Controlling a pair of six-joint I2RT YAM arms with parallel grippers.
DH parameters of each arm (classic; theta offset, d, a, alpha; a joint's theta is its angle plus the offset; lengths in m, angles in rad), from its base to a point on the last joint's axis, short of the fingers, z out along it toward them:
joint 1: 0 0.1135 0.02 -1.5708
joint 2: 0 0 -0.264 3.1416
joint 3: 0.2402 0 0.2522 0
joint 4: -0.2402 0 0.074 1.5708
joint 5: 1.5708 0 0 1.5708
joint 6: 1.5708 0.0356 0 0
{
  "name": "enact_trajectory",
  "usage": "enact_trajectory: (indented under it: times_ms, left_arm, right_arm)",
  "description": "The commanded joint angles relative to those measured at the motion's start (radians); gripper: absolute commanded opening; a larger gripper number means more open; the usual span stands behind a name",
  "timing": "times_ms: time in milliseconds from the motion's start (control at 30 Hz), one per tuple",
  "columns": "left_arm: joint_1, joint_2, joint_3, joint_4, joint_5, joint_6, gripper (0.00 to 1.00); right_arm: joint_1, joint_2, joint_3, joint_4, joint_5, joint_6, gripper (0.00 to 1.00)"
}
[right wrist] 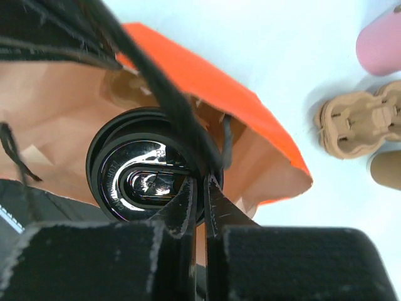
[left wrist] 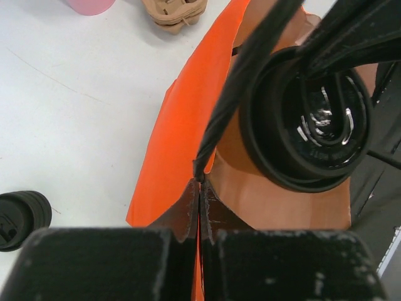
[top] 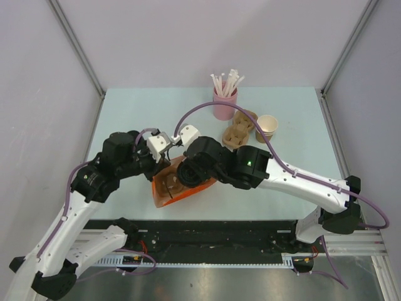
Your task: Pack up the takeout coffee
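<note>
Inside, glossy round black-lidded takeout coffee [right wrist: 144,175]; left fingers [left wrist: 185,214], right fingers [right wrist: 182,204] pinch orange paper bag's cord handles.

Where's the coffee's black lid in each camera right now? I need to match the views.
Top external: I cannot make it out; look at the orange bag.
Left wrist: the black lid is at the right, inside the bag.
Right wrist: the black lid is lower left of centre, inside the bag.
Shared landmark: the pulp cup carrier.
</note>
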Motion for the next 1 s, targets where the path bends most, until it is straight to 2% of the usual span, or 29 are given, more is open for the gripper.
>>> enact_trajectory:
  times_ms: [0,267,533,767,967]
  left_arm:
    - [-0.004,0.008,-0.006,0.031,0.03,-0.074,0.01]
    - [0.082,0.068,0.008,0.033,0.091,-0.183,0.0]
    - [0.1,0.12,0.031,0.03,0.093,-0.193,0.0]
    - [0.128,0.169,0.065,0.031,0.081,-0.247,0.0]
    - [0.163,0.192,0.078,0.028,0.05,-0.317,0.0]
  right_arm:
    - [-0.036,-0.002,-0.018,0.163,0.01,-0.059,0.0]
    - [-0.149,0.009,-0.096,0.23,-0.125,-0.064,0.0]
    - [-0.205,0.078,-0.069,0.255,-0.188,-0.099,0.0]
    - [-0.226,0.176,0.052,0.166,-0.31,-0.102,0.0]
    - [-0.26,0.253,0.124,0.075,-0.314,-0.096,0.0]
